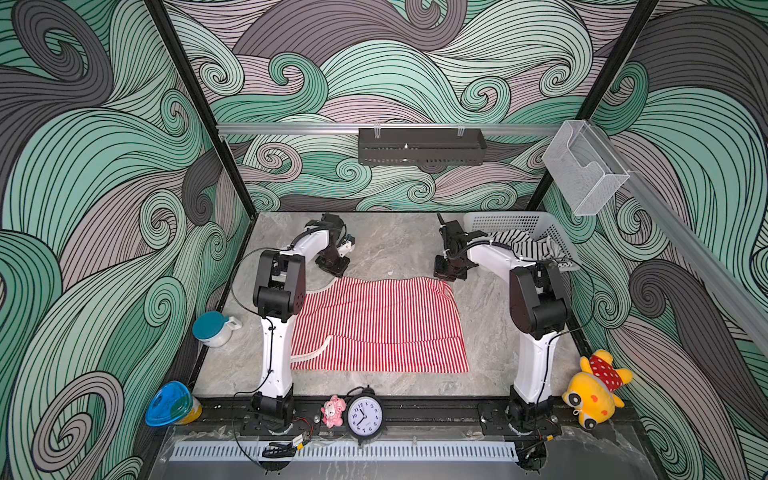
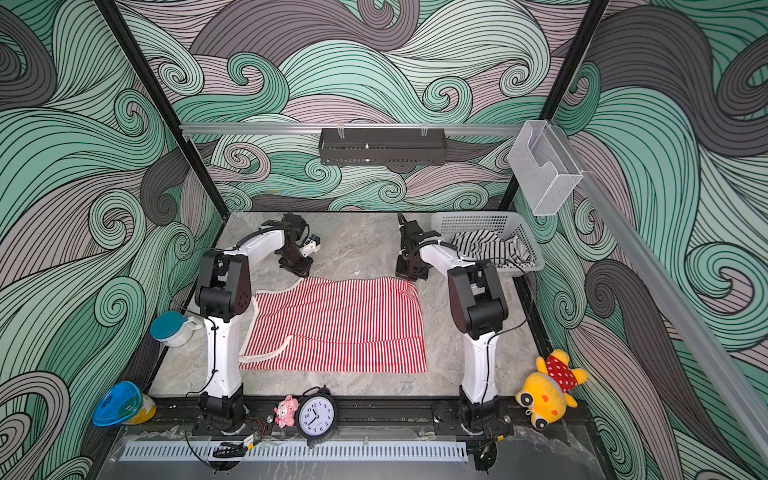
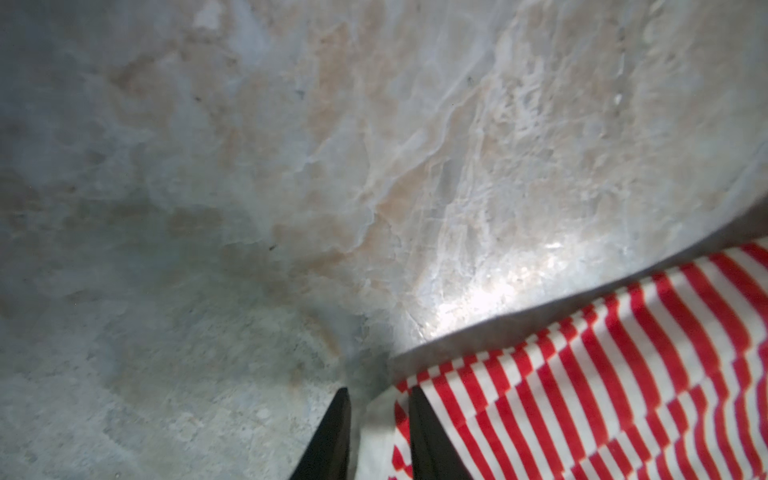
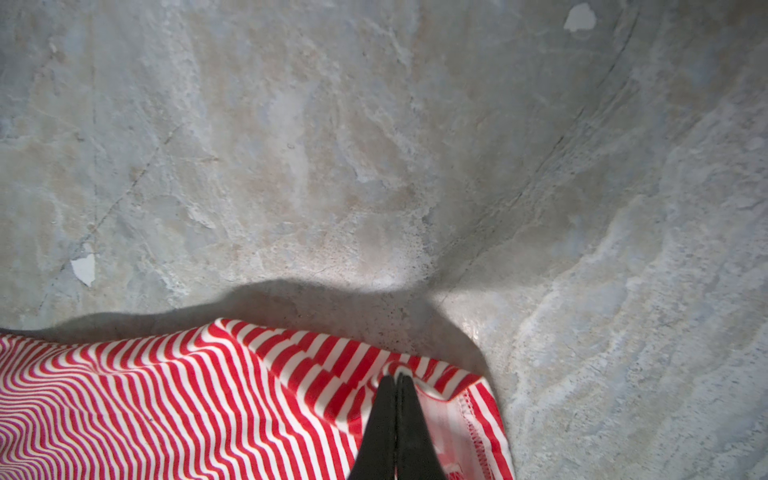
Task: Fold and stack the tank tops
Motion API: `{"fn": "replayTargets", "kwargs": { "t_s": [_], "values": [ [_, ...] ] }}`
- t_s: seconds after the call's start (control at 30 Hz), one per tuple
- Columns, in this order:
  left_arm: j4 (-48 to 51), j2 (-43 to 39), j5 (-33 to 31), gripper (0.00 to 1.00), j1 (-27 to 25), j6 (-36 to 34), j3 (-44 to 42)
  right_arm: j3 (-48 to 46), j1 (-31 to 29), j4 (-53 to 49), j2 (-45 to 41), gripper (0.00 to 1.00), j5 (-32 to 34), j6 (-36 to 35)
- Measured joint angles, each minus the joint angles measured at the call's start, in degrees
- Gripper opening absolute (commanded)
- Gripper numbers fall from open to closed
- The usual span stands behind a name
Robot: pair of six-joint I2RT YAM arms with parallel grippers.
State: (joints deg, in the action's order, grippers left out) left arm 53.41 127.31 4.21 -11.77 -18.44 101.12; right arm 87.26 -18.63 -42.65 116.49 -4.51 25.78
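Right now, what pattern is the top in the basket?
Black-and-white stripes on the top in the basket; it shows best in a top view.

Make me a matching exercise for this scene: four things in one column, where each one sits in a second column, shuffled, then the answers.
Column one:
1. red-and-white tank top
2. black-and-white tank top
3. alarm clock
4. yellow plush toy

Column two:
A. in the white basket
B. at the front edge, near the middle
C. lying on the table
D. at the front right corner

Pairs: 1-C, 2-A, 3-B, 4-D.
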Motion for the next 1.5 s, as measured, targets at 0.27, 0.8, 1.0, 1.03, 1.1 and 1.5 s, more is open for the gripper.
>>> {"fn": "replayTargets", "kwargs": {
  "t_s": [0.27,0.8,1.0,1.03,1.1,1.5],
  "values": [
    [0.6,1.2,-0.2,0.14,0.0,-0.1,0.1,0.0,0.2,0.0,-0.1,0.0,0.0,-0.1],
    [-0.3,-3.8,-0.1,0.0,0.0,-0.6,-5.4,-4.4,0.8,0.9,-6.0,0.0,-0.3,-1.0],
    [-2.0,-11.5,1.1,0.0,0.0,-0.4,-11.7,-9.2,0.8,2.6,-10.6,0.0,-1.6,-1.6],
    [-2.1,-12.7,1.4,0.0,0.0,-0.5,-12.6,-10.0,0.8,2.8,-11.4,0.0,-2.0,-1.6],
    [-2.4,-15.2,2.1,0.0,0.0,-0.4,-14.4,-11.7,0.8,3.2,-12.8,0.0,-2.6,-1.6],
    [-3.1,-23.9,4.2,0.0,0.0,-0.7,-24.9,-21.9,0.8,4.6,-23.4,0.0,-5.9,-2.7]
  ]
}}
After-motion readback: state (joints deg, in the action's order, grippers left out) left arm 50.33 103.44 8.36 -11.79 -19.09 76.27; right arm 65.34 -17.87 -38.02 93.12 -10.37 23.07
